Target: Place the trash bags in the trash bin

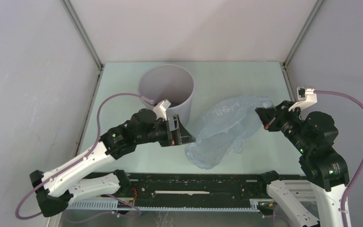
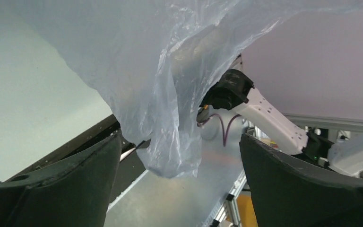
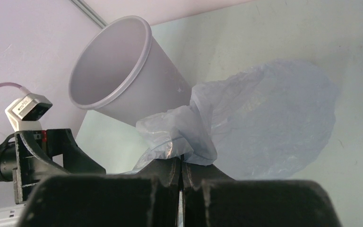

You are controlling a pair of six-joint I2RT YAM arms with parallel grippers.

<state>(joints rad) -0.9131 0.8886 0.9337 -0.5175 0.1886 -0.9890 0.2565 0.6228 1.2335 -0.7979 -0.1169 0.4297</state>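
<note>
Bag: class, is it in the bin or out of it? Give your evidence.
Out. The bag hangs from the shut right end effector beside the bin, whose inside shows only grey wall.

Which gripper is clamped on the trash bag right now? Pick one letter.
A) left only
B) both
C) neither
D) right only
D: the right gripper is shut on a bunched fold of the trash bag, while the left gripper stands wide open, pinching nothing.
</note>
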